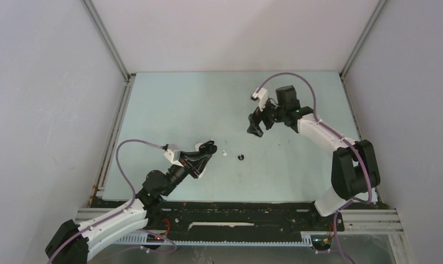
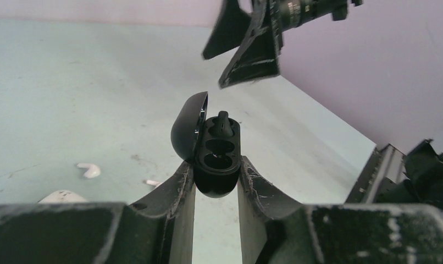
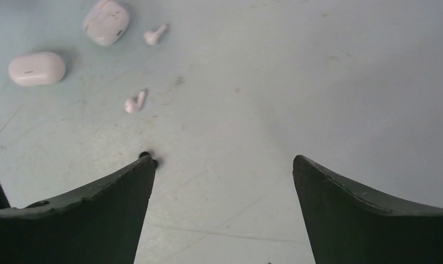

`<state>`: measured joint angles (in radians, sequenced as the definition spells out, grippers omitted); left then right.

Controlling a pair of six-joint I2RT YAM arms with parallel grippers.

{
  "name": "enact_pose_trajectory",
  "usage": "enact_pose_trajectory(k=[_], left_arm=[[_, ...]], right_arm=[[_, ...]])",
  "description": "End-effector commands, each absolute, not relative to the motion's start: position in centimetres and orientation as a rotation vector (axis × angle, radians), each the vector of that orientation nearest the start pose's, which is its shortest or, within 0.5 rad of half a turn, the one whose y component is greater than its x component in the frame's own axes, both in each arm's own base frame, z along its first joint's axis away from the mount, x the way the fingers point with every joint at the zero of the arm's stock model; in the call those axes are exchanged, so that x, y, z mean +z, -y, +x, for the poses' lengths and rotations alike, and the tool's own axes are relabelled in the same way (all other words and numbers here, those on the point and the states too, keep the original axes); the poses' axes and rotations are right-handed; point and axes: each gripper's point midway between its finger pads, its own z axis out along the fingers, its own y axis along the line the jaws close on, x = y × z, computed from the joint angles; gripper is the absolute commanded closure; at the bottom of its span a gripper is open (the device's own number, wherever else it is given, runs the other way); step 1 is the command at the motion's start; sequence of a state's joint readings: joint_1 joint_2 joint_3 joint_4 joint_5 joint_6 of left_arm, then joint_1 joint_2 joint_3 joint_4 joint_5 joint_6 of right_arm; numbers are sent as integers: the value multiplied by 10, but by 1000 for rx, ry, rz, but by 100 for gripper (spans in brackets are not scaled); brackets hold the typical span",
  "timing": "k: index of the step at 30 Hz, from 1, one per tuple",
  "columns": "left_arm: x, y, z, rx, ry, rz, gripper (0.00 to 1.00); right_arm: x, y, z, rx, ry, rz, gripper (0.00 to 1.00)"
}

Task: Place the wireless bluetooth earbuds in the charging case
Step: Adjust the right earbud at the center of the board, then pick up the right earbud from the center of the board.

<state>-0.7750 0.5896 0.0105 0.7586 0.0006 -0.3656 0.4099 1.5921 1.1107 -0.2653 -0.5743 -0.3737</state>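
My left gripper [image 2: 215,165] is shut on the black charging case [image 2: 218,179], holding it by its lower body above the table. The case's lid [image 2: 185,129] stands open to the left. One black earbud [image 2: 223,122] sits in the far socket, and the near socket [image 2: 219,160] shows empty. Another black earbud [image 1: 241,157] lies on the table; in the right wrist view this black earbud [image 3: 151,160] peeks past my left fingertip. My right gripper [image 1: 256,127] hangs wide open above the table with nothing in it, and shows as such in its own view [image 3: 223,159].
Two white earbuds [image 3: 134,102] [image 3: 155,34] and two white cases [image 3: 37,68] [image 3: 106,21] lie on the pale green table [image 1: 170,104]. A white earbud [image 1: 223,153] lies just right of the held case. Grey walls enclose the table on three sides.
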Motion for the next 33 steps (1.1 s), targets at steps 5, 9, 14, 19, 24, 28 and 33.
enact_pose_trajectory(k=[5, 9, 14, 19, 24, 28, 33], left_arm=[[136, 186, 214, -789, -1546, 174, 100], [134, 186, 215, -786, -1560, 169, 100], [134, 185, 215, -790, -1556, 162, 100], [135, 182, 215, -787, -1549, 152, 100], [137, 181, 215, -788, -1543, 145, 100], [137, 182, 215, -792, -1546, 145, 100], [137, 183, 215, -796, -1550, 147, 100]], right_arm=[[141, -236, 303, 597, -1797, -1394, 29], [99, -242, 266, 331, -1618, -1729, 50], [64, -255, 242, 171, -1402, -1912, 52], [48, -269, 239, 132, -1332, -1990, 54], [38, -276, 241, 114, -1323, -2014, 58], [36, -280, 247, 115, -1316, -2016, 60], [37, -287, 258, 139, -1343, -2002, 63]])
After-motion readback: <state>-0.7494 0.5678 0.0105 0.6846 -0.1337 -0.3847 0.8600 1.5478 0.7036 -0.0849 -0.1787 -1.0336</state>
